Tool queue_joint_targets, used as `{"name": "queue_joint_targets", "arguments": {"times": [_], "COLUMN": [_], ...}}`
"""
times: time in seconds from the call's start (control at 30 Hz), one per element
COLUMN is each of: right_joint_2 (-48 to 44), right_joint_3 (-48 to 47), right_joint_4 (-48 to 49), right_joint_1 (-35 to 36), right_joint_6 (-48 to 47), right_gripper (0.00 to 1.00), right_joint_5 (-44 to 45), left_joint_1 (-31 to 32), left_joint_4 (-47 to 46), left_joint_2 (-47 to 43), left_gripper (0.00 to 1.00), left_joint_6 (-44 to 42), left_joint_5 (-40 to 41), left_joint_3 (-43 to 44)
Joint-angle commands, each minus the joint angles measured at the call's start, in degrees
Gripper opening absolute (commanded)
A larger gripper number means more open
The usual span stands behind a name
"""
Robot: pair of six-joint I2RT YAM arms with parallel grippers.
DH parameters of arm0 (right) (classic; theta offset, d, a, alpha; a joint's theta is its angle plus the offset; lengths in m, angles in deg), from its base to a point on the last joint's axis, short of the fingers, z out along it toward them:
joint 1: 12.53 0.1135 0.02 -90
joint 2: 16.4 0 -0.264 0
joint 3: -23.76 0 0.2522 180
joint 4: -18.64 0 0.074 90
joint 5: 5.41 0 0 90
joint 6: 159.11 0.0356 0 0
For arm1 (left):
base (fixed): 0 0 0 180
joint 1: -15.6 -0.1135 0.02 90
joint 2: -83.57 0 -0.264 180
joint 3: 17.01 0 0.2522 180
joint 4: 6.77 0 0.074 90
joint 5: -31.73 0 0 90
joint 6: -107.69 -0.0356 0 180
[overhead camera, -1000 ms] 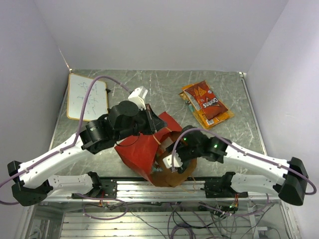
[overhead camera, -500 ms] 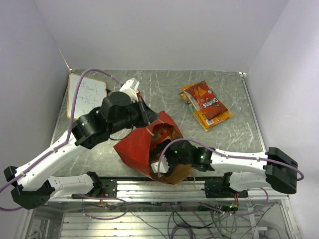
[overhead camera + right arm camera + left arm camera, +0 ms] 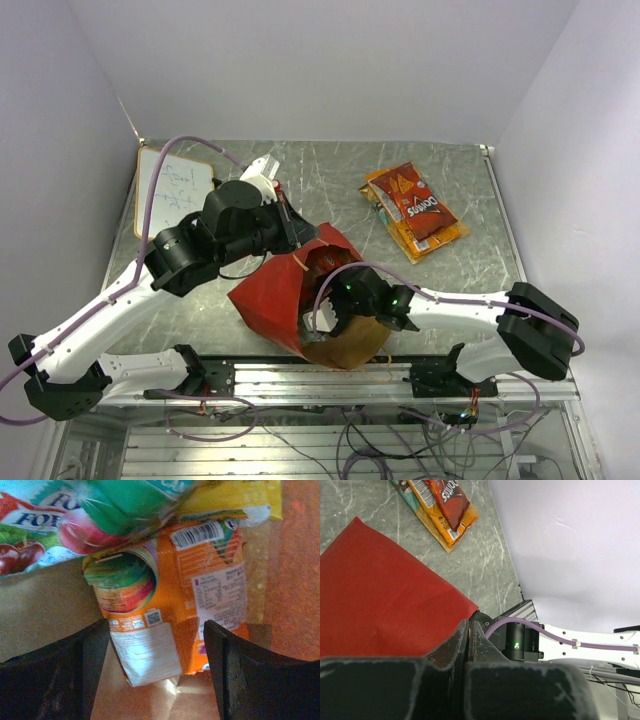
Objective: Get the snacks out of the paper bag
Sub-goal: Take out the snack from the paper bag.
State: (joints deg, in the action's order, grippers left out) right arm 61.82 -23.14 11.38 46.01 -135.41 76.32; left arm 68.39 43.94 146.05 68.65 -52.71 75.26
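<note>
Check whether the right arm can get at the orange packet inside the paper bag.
Probably yes: the right hand is open inside the paper bag, its fingers flanking the orange packet with nothing between, while the left hand pinches the bag's edge.

Your left arm (image 3: pixel 105 312) and right arm (image 3: pixel 460 304) share one build: white link shells between bulky black joint housings. A thin purple cable (image 3: pixel 502 622) trails along each. A green light (image 3: pixel 516 645) glows on a black joint. Your right hand (image 3: pixel 155 630) has matte black fingers (image 3: pixel 50 675).
</note>
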Motion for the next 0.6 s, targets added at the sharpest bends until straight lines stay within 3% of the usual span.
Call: {"name": "queue_joint_targets", "arguments": {"times": [0.0, 0.17, 0.3, 0.43, 0.57], "right_joint_2": [2.2, 5.0, 8.9, 10.5, 8.5], "right_joint_3": [-1.1, 0.6, 0.6, -0.9, -1.8], "right_joint_4": [1.6, 8.7, 11.1, 9.1, 7.9], "right_joint_1": [-0.1, -0.2, -0.2, -0.4, -0.9], "right_joint_6": [-1.5, -0.6, -0.1, 0.9, 2.2], "right_gripper": [0.75, 0.74, 0.64, 0.43, 0.15], "right_joint_5": [-2.9, 0.3, 1.8, 2.9, 1.9], "left_joint_1": [-0.6, -0.8, -1.1, -1.6, -2.8], "left_joint_4": [0.9, 3.1, 1.9, 0.6, 2.0], "left_joint_2": [0.1, 2.0, 2.0, 0.4, -0.4], "left_gripper": [0.07, 0.07, 0.07, 0.07, 0.07], "left_joint_6": [-0.8, -2.2, -1.9, -1.5, -3.1], "left_joint_5": [-1.3, -2.5, -4.6, -5.7, -5.2], "left_joint_3": [3.4, 5.9, 4.0, 1.8, 2.5]}}
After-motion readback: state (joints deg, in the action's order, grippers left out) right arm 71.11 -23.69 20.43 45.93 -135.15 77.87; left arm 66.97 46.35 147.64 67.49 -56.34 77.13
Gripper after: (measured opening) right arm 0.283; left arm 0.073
